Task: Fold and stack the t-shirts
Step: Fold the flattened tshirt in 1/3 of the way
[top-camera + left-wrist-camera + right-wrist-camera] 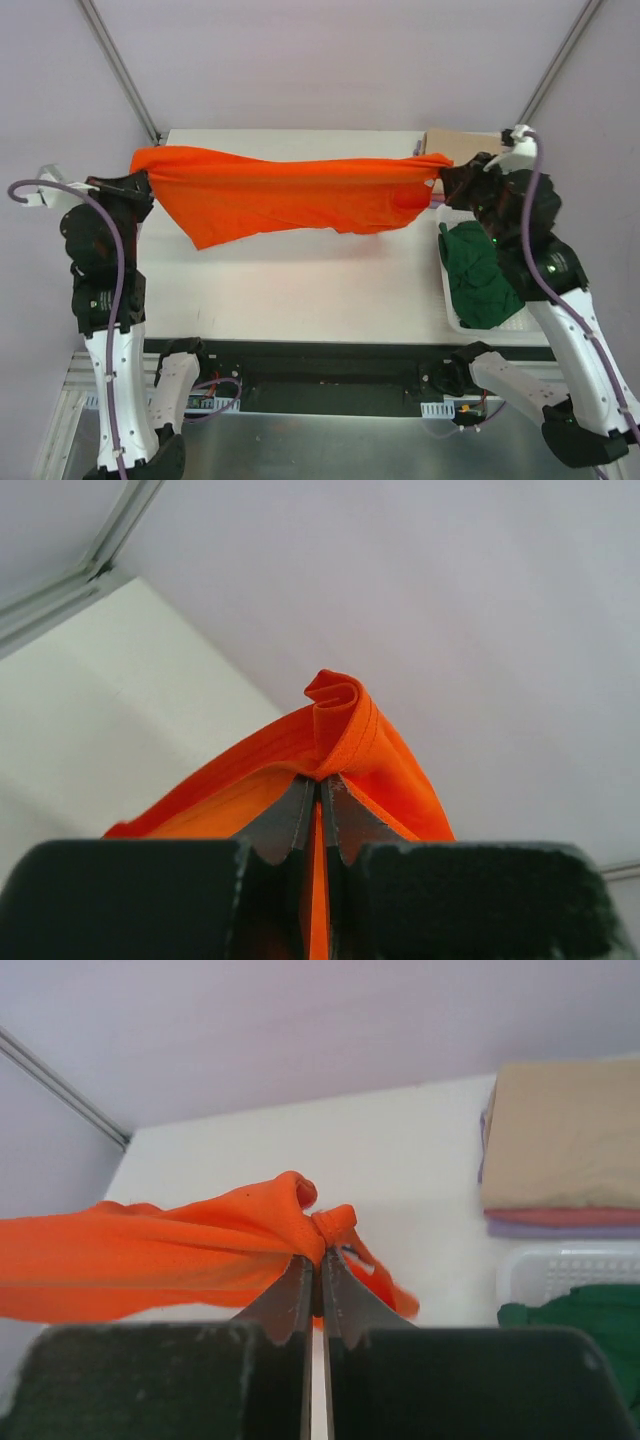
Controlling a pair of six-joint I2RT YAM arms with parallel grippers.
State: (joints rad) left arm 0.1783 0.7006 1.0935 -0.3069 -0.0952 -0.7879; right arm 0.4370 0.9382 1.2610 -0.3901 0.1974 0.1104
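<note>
The bright orange t-shirt (285, 195) hangs stretched in the air across the far half of the table, held at both ends. My left gripper (143, 188) is shut on its left end, where a curled hem (340, 715) sticks out past the tips. My right gripper (443, 180) is shut on its right end (320, 1222). A dark green t-shirt (480, 272) lies crumpled in the white basket (455, 318) at the right. Folded beige (565, 1140), pink (560, 1217) and lilac (565, 1230) shirts lie stacked at the far right corner.
The white table (300, 290) lies under the hanging shirt. The white slatted basket stands at the table's right edge, close under my right arm. The folded stack (455, 140) sits just behind my right gripper. Grey walls close in on both sides.
</note>
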